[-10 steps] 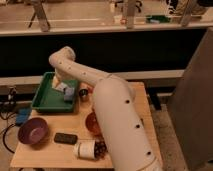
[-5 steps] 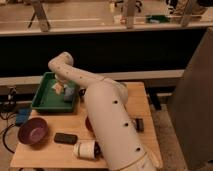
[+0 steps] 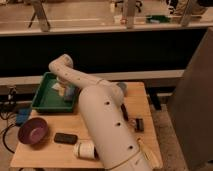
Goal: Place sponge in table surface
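With the hand [image 3: 66,91] down in the green plastic tray [image 3: 42,102] at the small blue-grey sponge [image 3: 69,92], grip undiscernible, lift straight before crossing to the light-brown wooden desk [image 3: 55,150]

Sponge [image 3: 69,92]: blue-grey block, inside green tray, at gripper [image 3: 66,90]; table [image 3: 107,136]: light-brown wood, flat, beneath tray.

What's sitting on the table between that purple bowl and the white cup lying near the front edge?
In the camera view, a flat black bar lies on the table surface between the purple bowl and the white cup. The gripper is over the green tray, by the sponge.
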Controlling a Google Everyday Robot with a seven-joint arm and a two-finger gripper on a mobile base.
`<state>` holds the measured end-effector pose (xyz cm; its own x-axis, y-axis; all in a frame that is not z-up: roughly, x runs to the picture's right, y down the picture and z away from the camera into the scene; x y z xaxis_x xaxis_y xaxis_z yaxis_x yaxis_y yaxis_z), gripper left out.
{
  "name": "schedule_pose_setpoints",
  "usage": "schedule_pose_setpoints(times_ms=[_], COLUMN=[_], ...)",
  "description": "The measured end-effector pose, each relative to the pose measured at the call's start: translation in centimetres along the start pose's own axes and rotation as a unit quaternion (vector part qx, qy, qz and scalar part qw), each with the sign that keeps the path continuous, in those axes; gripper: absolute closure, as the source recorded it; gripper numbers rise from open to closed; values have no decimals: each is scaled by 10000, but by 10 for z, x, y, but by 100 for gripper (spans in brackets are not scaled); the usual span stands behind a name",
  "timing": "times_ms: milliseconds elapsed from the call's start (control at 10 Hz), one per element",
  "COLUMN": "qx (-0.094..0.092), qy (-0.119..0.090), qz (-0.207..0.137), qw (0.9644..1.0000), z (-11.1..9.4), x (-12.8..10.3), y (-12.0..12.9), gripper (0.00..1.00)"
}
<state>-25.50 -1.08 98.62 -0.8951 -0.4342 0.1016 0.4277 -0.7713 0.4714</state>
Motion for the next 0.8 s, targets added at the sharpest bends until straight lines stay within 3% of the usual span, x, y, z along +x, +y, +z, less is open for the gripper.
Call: schedule_pose_setpoints(times_ms=[400,800], qx=[126,406], qy=[-214,-272], qz=[-43,-42], qw=[9997,9988], z=[14,26], x=[-11,-7], y=[1,-15], gripper=[20,20])
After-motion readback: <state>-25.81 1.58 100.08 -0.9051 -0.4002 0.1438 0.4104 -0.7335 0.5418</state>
